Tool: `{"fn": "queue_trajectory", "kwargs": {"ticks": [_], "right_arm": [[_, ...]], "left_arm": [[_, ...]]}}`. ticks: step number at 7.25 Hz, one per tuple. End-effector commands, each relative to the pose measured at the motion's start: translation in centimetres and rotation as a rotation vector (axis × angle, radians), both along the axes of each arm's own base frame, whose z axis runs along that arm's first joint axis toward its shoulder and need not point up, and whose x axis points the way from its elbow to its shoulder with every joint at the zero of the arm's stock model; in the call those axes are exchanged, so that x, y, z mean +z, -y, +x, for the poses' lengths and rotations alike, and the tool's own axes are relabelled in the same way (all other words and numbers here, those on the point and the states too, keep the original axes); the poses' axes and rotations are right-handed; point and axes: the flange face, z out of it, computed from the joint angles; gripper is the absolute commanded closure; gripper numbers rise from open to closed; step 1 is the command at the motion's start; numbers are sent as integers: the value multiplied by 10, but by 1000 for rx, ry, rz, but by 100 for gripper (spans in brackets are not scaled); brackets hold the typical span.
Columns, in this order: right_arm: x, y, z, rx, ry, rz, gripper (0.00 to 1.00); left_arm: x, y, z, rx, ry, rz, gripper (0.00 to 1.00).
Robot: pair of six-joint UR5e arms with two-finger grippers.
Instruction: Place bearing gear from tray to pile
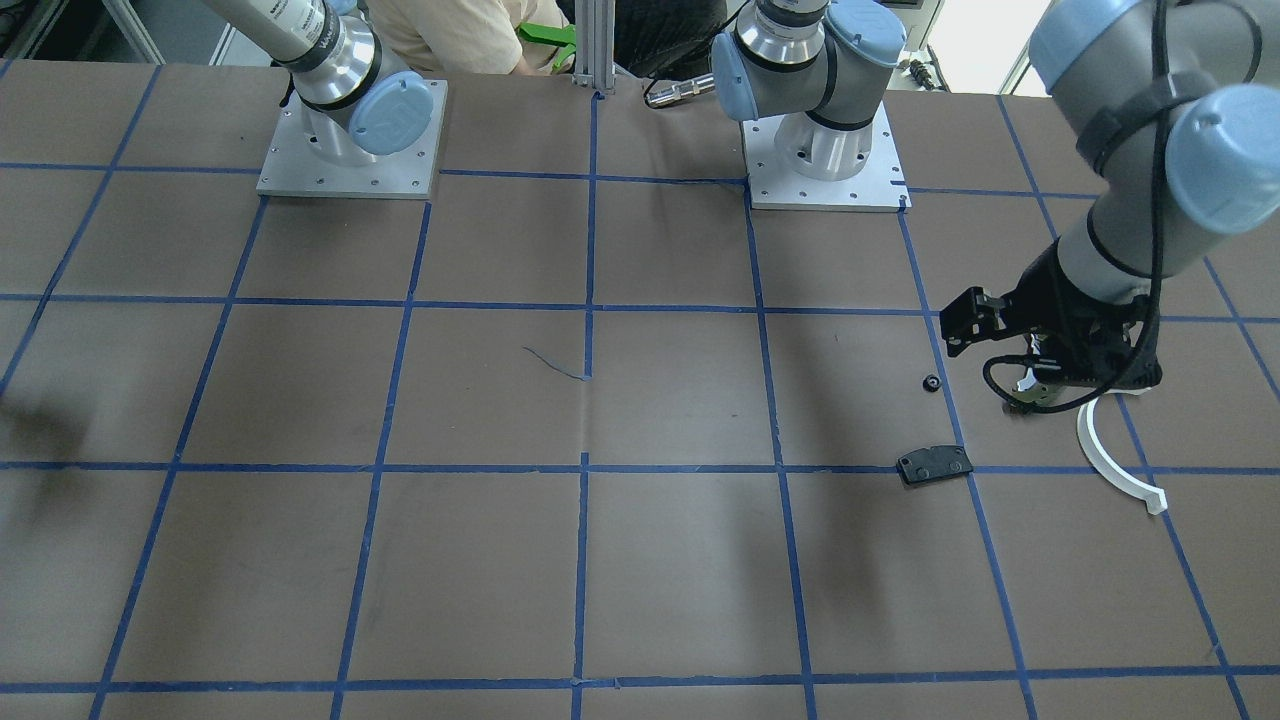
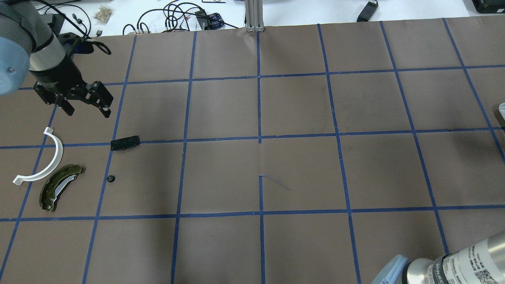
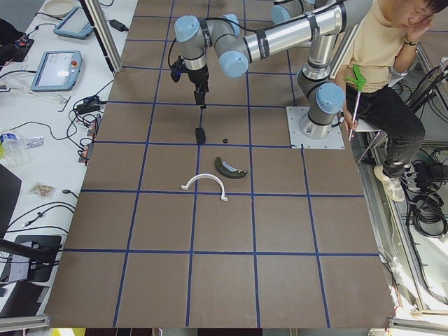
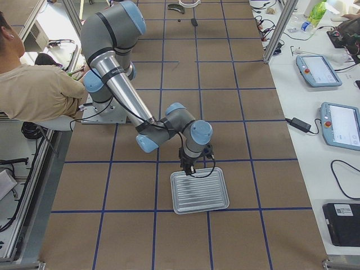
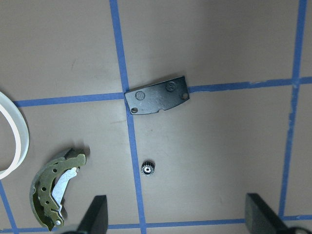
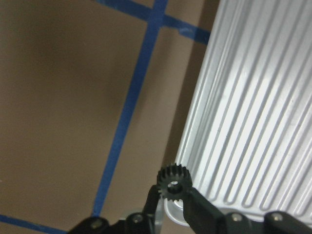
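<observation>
- The bearing gear (image 6: 174, 183) is a small black toothed wheel with a round bore. It is pinched between the fingertips of the right gripper (image 6: 173, 196), at the rounded rim of the tray.
- The tray (image 4: 202, 194) is a shallow rectangle of silvery metal. Its floor is pressed into long parallel ribs that catch the light.
- The pile (image 3: 229, 168) lies well apart from the tray, at the far end of the table (image 2: 300, 173), which is covered in matte brown sheet with a blue tape grid.
- In the pile, the brake shoe (image 2: 59, 188) is a dull olive curved piece with a pale inner strip. The half-ring (image 2: 50, 159) just beside it is smooth white plastic. The pad (image 2: 125, 142) is flat, black and rectangular, and lies across a tape crossing.
- A second gear (image 5: 147, 169), black and toothed, lies on the table between the pad and the shoe, touching neither.
- The right arm is folded low, with its gripper pointing down over the tray's edge.
- The left arm reaches out long. The left gripper (image 2: 86, 109) hangs pointing down above the table near the pad, with its jaws spread wide and empty.
</observation>
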Motion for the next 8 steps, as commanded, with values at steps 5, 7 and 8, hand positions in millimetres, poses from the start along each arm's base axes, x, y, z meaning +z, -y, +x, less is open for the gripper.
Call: {"fn": "queue_trajectory", "kwargs": {"ticks": [5,7,8], "right_arm": [[8,87,289,-278,144,-6,100],[10,86,374,-378,175,-8,100],[11,84,421,-401,174,0,100]], "left_arm": [[68,-59,-131,186,-77,-187,0],[65,-56,-133,163,-100,-175,0],[64,-56,-133,130,-100,-164,0]]}}
